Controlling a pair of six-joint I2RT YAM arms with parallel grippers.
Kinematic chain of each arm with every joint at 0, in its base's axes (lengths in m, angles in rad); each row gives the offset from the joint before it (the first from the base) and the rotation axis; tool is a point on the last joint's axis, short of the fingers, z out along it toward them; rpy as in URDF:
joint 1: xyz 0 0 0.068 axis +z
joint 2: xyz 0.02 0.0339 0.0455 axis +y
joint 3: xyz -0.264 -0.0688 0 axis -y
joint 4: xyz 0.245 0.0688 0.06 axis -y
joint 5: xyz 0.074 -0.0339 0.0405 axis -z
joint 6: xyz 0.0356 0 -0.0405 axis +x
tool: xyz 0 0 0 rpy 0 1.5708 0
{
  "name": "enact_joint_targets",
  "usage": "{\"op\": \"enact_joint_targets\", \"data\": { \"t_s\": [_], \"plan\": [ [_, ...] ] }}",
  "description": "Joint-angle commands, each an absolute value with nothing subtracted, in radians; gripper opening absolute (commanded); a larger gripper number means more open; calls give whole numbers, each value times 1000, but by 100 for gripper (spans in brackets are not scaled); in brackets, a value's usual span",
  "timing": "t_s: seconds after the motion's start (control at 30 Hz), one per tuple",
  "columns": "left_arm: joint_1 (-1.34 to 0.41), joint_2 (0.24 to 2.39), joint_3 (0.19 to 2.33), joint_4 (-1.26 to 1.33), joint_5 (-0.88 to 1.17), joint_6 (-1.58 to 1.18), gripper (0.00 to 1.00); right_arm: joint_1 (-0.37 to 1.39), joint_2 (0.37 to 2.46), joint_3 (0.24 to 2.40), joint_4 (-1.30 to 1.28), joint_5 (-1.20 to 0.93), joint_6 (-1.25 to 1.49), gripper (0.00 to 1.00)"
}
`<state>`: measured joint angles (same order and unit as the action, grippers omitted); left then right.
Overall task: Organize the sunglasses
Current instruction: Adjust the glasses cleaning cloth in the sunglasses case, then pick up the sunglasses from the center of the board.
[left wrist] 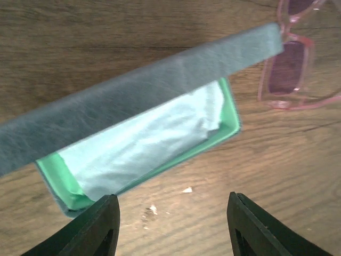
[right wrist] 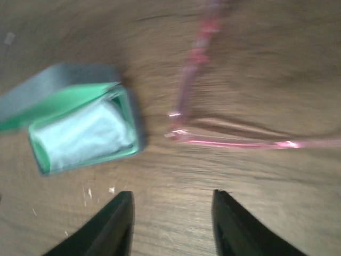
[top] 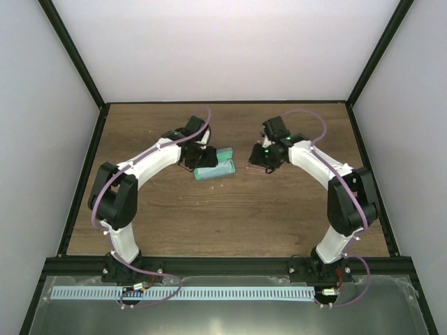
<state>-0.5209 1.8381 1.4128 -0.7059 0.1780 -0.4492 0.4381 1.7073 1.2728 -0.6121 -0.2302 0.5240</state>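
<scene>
The teal case (top: 215, 166) lies open mid-table with the light-blue cloth (left wrist: 144, 144) inside its green tray. Its grey-blue lid (left wrist: 133, 96) stands raised. The pink sunglasses (top: 259, 168) lie on the wood just right of the case, also in the left wrist view (left wrist: 290, 69) and the right wrist view (right wrist: 224, 138). My left gripper (left wrist: 171, 224) is open and empty, just left of the case. My right gripper (right wrist: 171, 224) is open and empty, close by the sunglasses. The case also shows in the right wrist view (right wrist: 80, 130).
The brown wooden table (top: 230, 216) is ringed by a black frame (top: 84, 174) and white walls. Small white specks (left wrist: 186, 190) lie on the wood near the case.
</scene>
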Motion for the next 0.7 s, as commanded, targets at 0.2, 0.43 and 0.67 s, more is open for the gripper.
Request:
{"op": "enact_joint_targets", "data": {
  "t_s": [0.2,0.43,0.67],
  "plan": [
    [-581,1790,1387,-664,167,-467,58,255,1656,1137,-582,-402,960,56],
    [-583,1763,1379,-669,143,-466,58,236,1726,1055,-411,-563,1284,59],
    [-583,1741,1362,-676,134,-460,58,225,1790,1019,-246,-610,1490,59]
  ]
}}
